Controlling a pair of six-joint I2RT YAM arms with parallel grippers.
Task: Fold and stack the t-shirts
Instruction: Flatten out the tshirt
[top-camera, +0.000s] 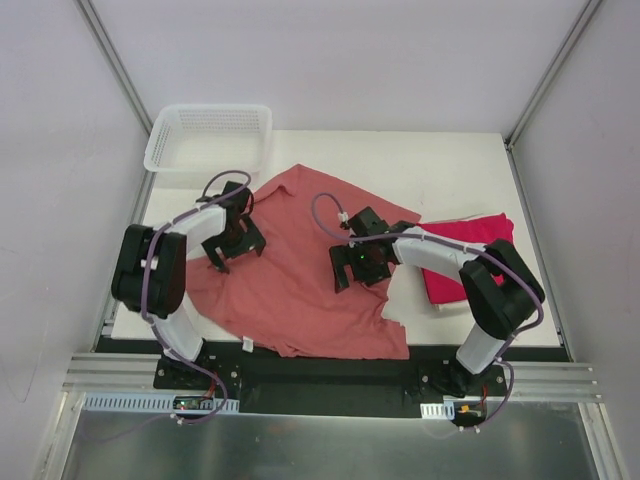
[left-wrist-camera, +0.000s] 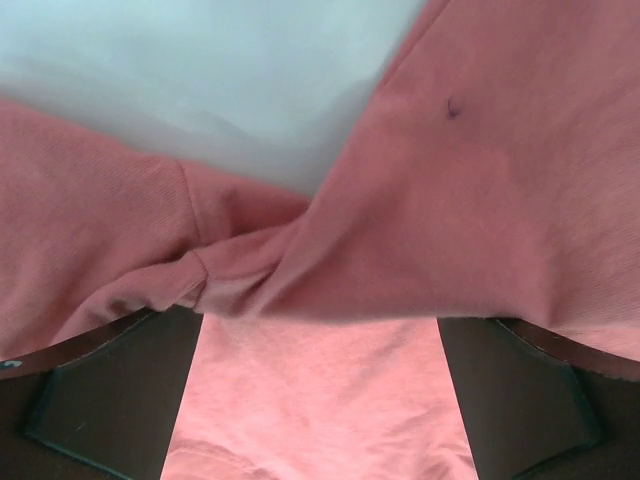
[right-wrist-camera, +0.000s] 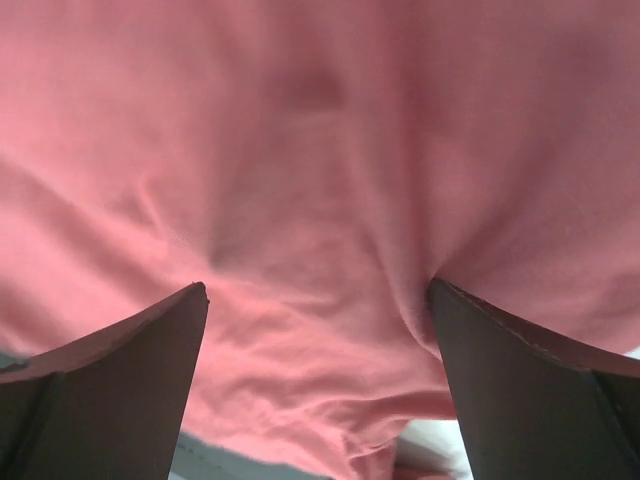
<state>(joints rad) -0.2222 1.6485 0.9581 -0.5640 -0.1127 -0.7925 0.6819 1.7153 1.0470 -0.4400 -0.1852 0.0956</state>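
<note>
White table (top-camera: 450, 170) carries the pink tee (top-camera: 300, 280) spread rumpled across mid-frame in the top view, and the crimson tee (top-camera: 445, 285) lies compact at middle right, under the right arm. Left gripper (top-camera: 237, 252) and right gripper (top-camera: 355, 275) hang just over the pink cloth, jaws wide apart, grasping nothing. Soft, light and limp, it would likely sag and bunch when lifted, so pinch a hem or the twisted sleeve fold.

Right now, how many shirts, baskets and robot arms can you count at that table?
T-shirts: 2 (salmon-pink t-shirt, crimson t-shirt)
Baskets: 1 (white mesh basket)
Robot arms: 2 (left arm, right arm)
Total: 5
</note>
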